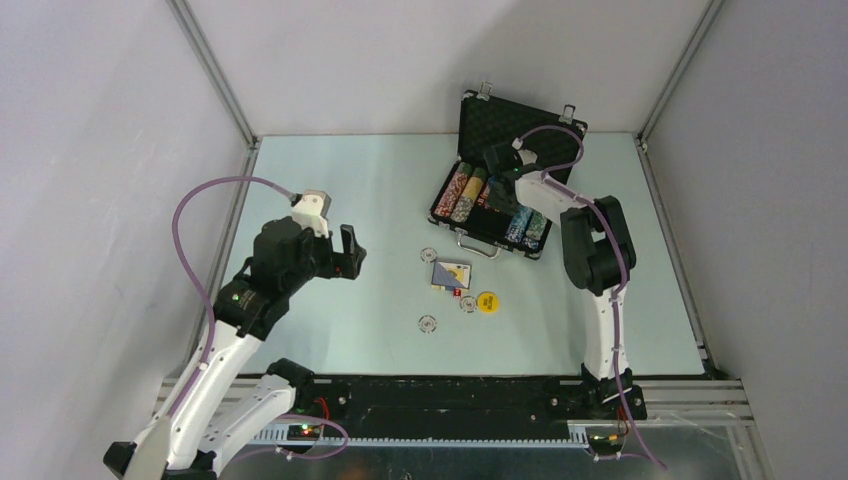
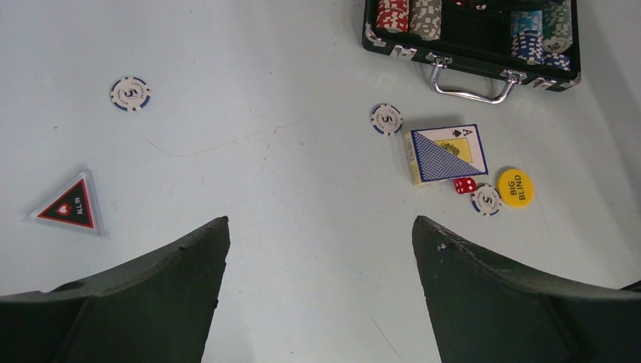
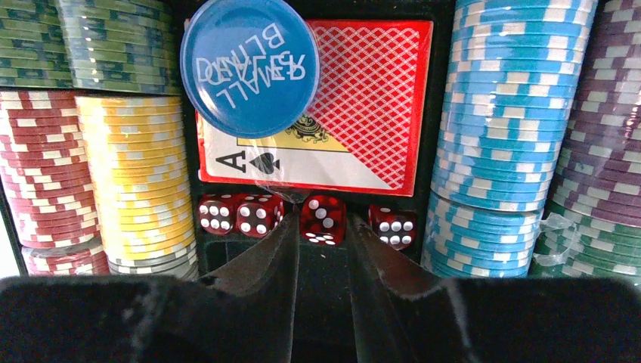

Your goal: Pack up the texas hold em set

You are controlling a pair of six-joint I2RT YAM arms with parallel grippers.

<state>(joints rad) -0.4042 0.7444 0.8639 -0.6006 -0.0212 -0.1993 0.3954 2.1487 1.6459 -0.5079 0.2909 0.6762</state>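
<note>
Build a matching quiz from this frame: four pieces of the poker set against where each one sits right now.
Things
1. ALL IN triangle
2. BIG BLIND disc
3. SMALL BLIND disc
4. loose red die

Places
A. inside the case, lying on the red-backed deck
B. on the table, between the blue-backed deck and a white chip
C. on the table, alone, far left in the left wrist view
D. on the table, rightmost loose piece in the left wrist view

Pairs: 1-C, 2-D, 3-A, 4-B
</note>
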